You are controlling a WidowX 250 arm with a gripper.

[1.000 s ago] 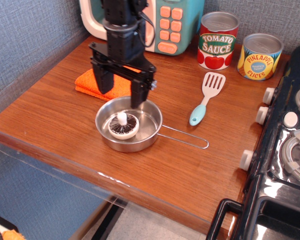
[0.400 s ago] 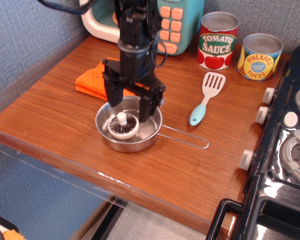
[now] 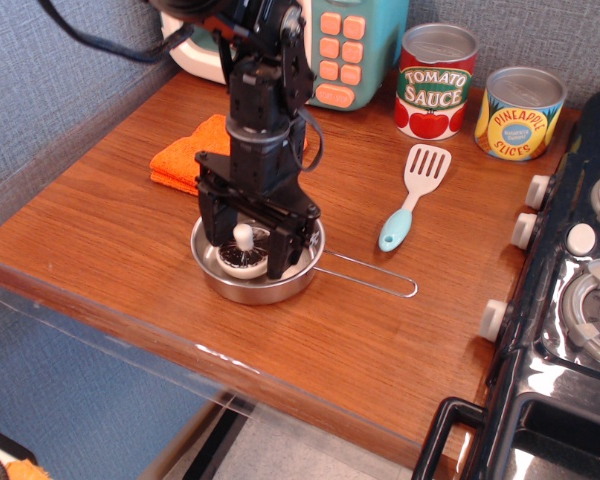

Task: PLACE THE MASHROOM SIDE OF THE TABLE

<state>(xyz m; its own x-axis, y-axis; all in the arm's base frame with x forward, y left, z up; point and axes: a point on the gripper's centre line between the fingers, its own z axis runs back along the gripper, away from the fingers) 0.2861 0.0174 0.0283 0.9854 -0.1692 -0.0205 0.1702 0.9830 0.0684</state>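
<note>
The mushroom (image 3: 244, 251) lies gills-up in the steel pan (image 3: 293, 281) near the front left of the brown wood table (image 3: 110, 230), its stubby white stem pointing up. My black gripper (image 3: 246, 249) is lowered into the pan, open, with one finger on each side of the mushroom. The fingers (image 3: 283, 252) straddle it without closing on it. The arm hides the back of the pan.
An orange cloth (image 3: 185, 158) lies behind the pan. A blue-handled white spatula (image 3: 412, 200) lies to the right. Tomato sauce (image 3: 435, 82) and pineapple (image 3: 519, 113) cans stand at the back. A toy microwave (image 3: 342, 50) is behind; a black stove (image 3: 570, 290) at right.
My gripper has moved down from above the pan until its open fingers straddle the mushroom. The mushroom and pan have not moved.
</note>
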